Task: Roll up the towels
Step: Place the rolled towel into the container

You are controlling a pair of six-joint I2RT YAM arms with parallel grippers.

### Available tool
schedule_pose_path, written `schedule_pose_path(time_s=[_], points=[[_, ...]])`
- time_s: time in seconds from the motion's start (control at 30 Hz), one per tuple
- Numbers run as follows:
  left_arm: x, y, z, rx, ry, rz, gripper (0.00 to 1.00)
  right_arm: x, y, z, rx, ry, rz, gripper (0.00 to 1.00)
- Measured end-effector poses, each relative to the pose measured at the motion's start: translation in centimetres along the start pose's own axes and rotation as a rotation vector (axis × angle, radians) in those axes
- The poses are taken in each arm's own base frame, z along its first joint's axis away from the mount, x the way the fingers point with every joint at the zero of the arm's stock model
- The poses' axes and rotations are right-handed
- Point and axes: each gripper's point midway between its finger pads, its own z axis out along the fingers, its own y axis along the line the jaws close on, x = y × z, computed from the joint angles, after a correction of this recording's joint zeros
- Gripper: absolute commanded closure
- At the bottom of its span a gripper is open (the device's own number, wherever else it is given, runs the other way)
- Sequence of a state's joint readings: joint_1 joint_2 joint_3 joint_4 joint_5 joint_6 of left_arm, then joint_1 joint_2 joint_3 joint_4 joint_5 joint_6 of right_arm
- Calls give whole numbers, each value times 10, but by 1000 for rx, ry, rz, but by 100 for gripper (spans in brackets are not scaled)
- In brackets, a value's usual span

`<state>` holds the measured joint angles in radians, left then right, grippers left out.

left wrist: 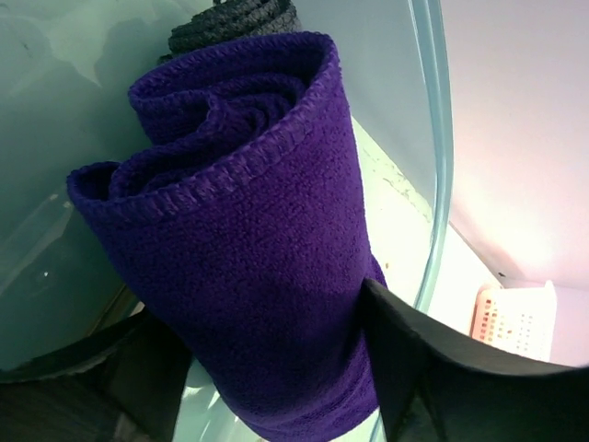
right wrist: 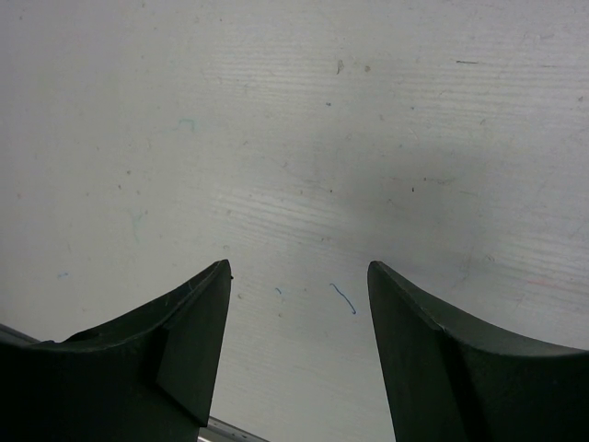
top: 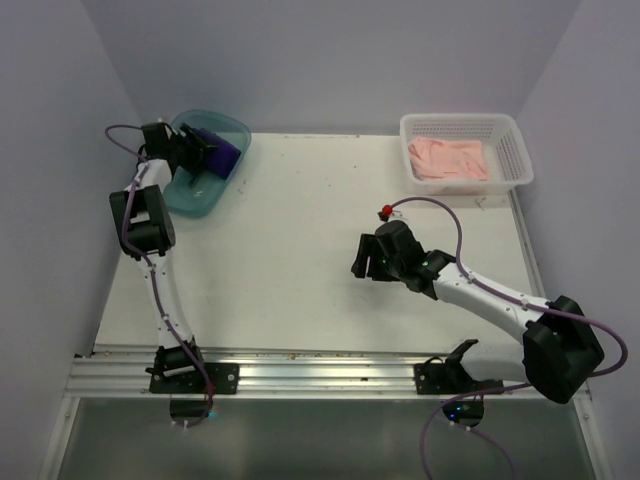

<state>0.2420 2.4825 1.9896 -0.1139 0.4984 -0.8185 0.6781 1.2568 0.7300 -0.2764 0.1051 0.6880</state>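
My left gripper (top: 205,150) is open around a rolled deep purple towel (top: 224,152) inside the teal bin (top: 196,205) at the far left. In the left wrist view the purple roll (left wrist: 248,239) sits between my two fingers (left wrist: 414,368), and a rolled dark slate towel (left wrist: 235,17) lies behind it in the bin (left wrist: 440,138). A pale pink towel (top: 450,158) lies loosely folded in the white basket (top: 521,150) at the far right. My right gripper (top: 362,262) is open and empty just above the bare table (right wrist: 304,138).
The white basket also shows in the left wrist view (left wrist: 515,318). A metal rail (top: 320,365) runs along the near table edge. Purple walls close the left, right and back sides.
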Motion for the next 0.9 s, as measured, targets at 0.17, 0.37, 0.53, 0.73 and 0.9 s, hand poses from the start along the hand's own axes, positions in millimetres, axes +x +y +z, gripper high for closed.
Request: schedule_pose_path(time_s=[0.17,0.37,0.53,0.73,0.9], points=[[3,-1,-4,-11,11,8,18,0,1,0,-6,1,1,36],[4,3,-16,-65,16,19,17,-1,5,-1,-21,5,1,36],[7,2,-32,-93,25,17,13,-2,6,-1,-23,2,1,36],[4,-11,-46,-91,22,37,12,-2,6,-2,-26,-1,2,36],[7,-14,-58,-106,26,35,12,-7,9,-7,-40,-18,4,36]])
